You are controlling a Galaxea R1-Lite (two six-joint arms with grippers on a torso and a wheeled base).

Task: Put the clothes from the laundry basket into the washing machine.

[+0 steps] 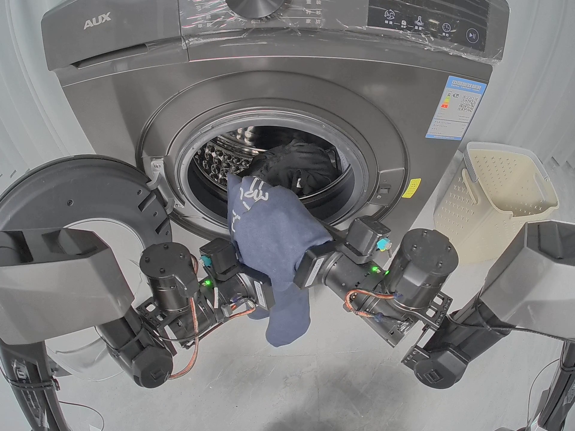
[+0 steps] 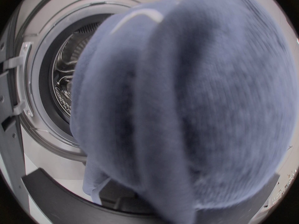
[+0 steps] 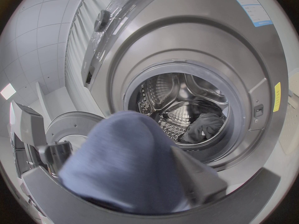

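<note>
A blue garment [image 1: 272,228] with white print hangs in front of the washing machine's round opening [image 1: 179,169]. Its top edge reaches the rim and its tail dangles toward the floor. The cloth is draped over both my left gripper [image 1: 254,255] and my right gripper [image 1: 296,240], which sit close together just below the opening and are partly hidden beneath it. The same blue garment [image 2: 187,109] lies right against the left wrist camera, and the blue garment [image 3: 124,162] also covers the near part of the right wrist view. A black garment [image 1: 296,166] lies inside the steel drum [image 3: 174,94].
The machine's door [image 1: 78,193] stands swung open to the left, close to my left arm. A cream perforated laundry basket [image 1: 497,199] stands on the floor to the right of the machine, with no clothes visible in it. Pale floor lies below the arms.
</note>
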